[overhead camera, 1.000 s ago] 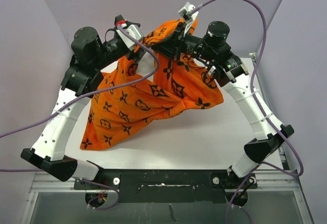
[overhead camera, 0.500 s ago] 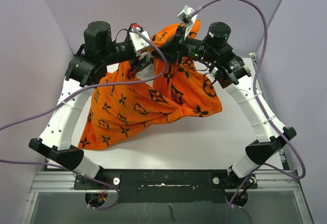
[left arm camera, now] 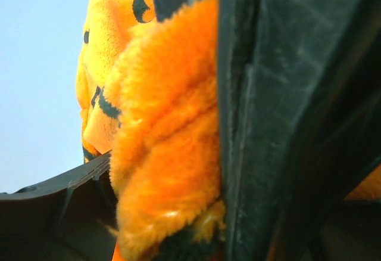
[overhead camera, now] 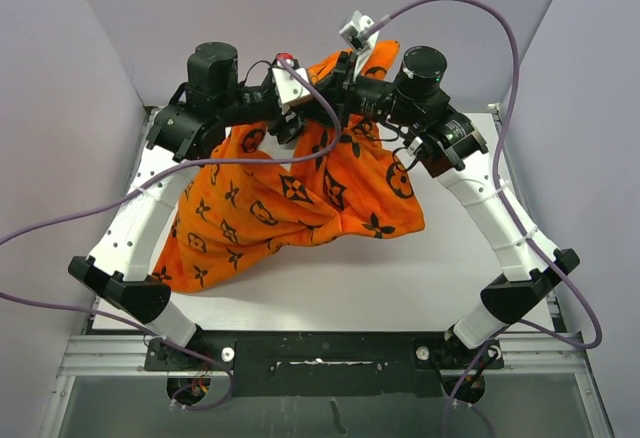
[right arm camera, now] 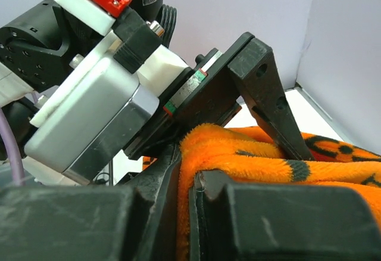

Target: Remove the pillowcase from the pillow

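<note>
**Orange cover hoisted by its top edge, pillow's place unclear**

The pillowcase (overhead camera: pixel 290 208) hangs from a high point at the back of the worktop (overhead camera: pixel 400 278). It fans down and forward in loose folds until its lower left corner trails onto the white surface. I cannot tell whether the pillow is inside the drape.

The plush looks light, limp and thick-piled. I judge it will sag and bunch rather than hold a shape, and a shallow pinch may creep out of the pile. The best hold is likely a doubled fold at the hem of the open end, taken deep.

The right hand (right arm camera: pixel 186 213) is closed tight on a ridge of orange fabric at the raised peak. The left hand (left arm camera: pixel 155 183) sits just beside it with its jaws standing wide. A fold of plush lies between them against one finger, not clearly pinched
</note>
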### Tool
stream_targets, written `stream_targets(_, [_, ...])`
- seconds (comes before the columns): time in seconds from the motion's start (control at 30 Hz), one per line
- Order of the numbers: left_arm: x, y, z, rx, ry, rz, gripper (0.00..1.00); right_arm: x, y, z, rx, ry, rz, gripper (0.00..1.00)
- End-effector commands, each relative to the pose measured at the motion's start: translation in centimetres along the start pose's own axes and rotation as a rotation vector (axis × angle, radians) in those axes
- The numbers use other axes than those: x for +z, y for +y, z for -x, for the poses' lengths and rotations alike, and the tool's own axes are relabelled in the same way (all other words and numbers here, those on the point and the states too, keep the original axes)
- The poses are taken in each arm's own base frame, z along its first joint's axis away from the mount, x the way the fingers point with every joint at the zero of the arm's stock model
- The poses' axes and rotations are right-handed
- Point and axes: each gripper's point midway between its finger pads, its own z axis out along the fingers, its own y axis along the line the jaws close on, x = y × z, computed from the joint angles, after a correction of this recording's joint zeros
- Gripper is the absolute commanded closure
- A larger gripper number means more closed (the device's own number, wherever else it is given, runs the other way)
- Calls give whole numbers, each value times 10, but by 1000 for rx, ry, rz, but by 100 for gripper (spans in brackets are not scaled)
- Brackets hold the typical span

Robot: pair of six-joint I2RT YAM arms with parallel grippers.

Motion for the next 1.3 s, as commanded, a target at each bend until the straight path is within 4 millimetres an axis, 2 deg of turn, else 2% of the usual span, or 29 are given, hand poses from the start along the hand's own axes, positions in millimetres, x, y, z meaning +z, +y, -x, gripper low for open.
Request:
stream_targets(0.0, [28, 2, 17, 18, -62, -27, 41, -13, 77, 60, -102, -155, 223, 100])
stream_targets(0.13, [44, -24, 14, 34, -52, -95, 70, -18, 84, 67, -106, -170, 233, 100])
stream_targets(0.2, [48, -29, 13, 25, -50, -110, 83, -21, 86, 70, -111, -173, 233, 100])
stream_targets(0.27, [51, -25, 17, 8, -56, -84, 100, -24, 85, 72, -115, -172, 212, 100])
stream_targets(0.33, [51, -11, 24, -2, -75, -24, 100, -29, 82, 73, -129, -179, 173, 100])
stream_targets(0.43, [45, 21, 38, 10, -102, 106, 100, -39, 65, 72, -147, -186, 33, 100])
stream_targets(0.53, [35, 58, 58, 56, -130, 266, 100, -57, 29, 66, -148, -197, -211, 100])
stream_targets(0.57, [27, 76, 72, 76, -164, 345, 100, -67, 15, 63, -150, -198, -305, 93])
stream_targets(0.67, [1, 120, 103, 114, -232, 542, 100, -95, -19, 52, -152, -180, -533, 85])
stream_targets(0.73, [-18, 143, 121, 129, -267, 638, 100, -111, -37, 49, -139, -169, -658, 64])
stream_targets(0.83, [-43, 164, 143, 168, -302, 749, 100, -132, -52, 49, -140, -164, -787, 51])
stream_targets(0.97, [-64, 176, 153, 220, -303, 840, 100, -154, -55, 50, -153, -158, -874, 40])
stream_targets(1.07, [-75, 184, 150, 225, -292, 897, 100, -143, -39, 39, -155, -141, -766, 38])
stream_targets(1.2, [-82, 181, 155, 221, -288, 920, 100, -97, -13, 7, -99, -108, -489, 35])
stream_targets(1.27, [-82, 172, 162, 218, -297, 902, 100, -74, -9, -10, -64, -82, -404, 33])
